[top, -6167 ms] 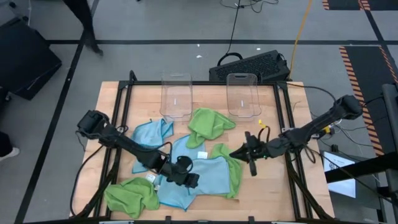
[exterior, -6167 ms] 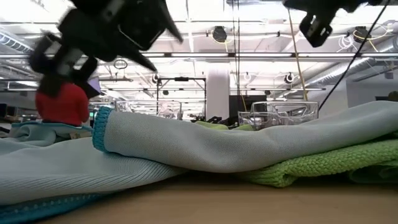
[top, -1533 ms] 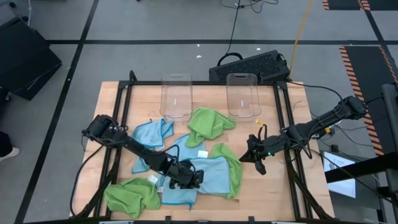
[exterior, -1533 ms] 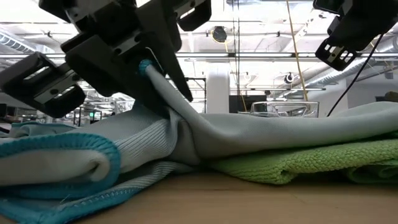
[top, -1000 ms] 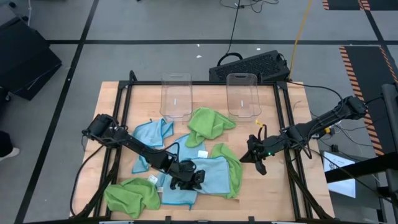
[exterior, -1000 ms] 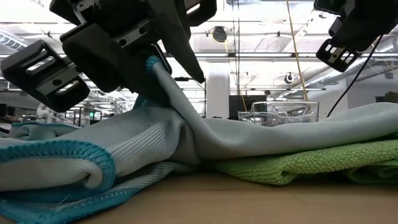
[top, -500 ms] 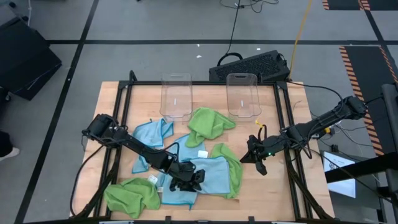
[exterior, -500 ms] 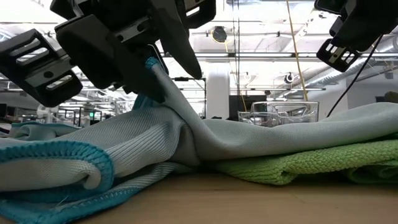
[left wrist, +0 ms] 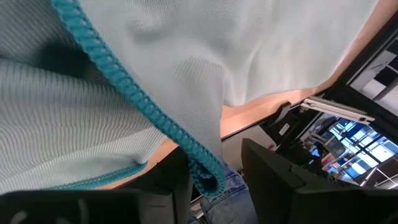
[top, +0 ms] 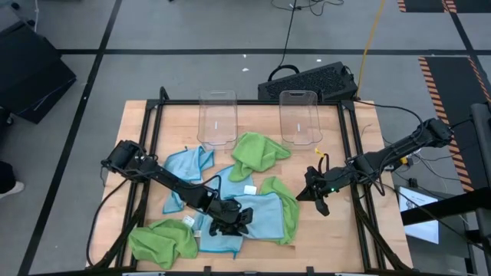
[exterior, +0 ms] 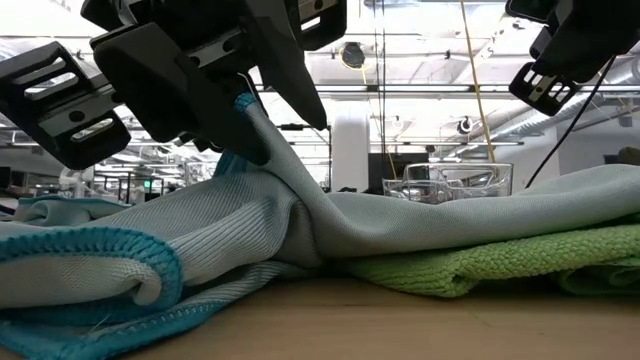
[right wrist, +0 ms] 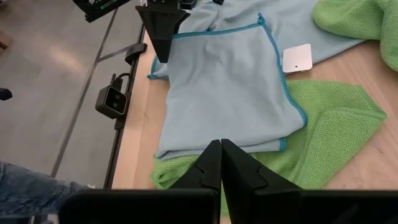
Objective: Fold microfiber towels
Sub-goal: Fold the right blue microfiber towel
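— From above, what do you see?
— Your left gripper [top: 230, 220] straddles the light blue towel's edge at the near middle of the surface [top: 337, 230]; the right gripper [top: 316, 189] hangs right of the cloths.

— At table height?
— Part-open fingers straddle a raised teal hem; ribbed weave over nubby green towel [exterior: 480, 265].

— The wrist views?
— The left shows that stitched hem between its fingers [left wrist: 280, 180]. The right's fingers [right wrist: 236, 171] are pressed together, empty.

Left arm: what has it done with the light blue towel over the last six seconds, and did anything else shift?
The left gripper came down to the light blue towel, and its teal hem now stands up between the part-open fingers. The right gripper, fingers shut, drew back a little toward the right table edge. The green towels and the clear bins stayed where they were.
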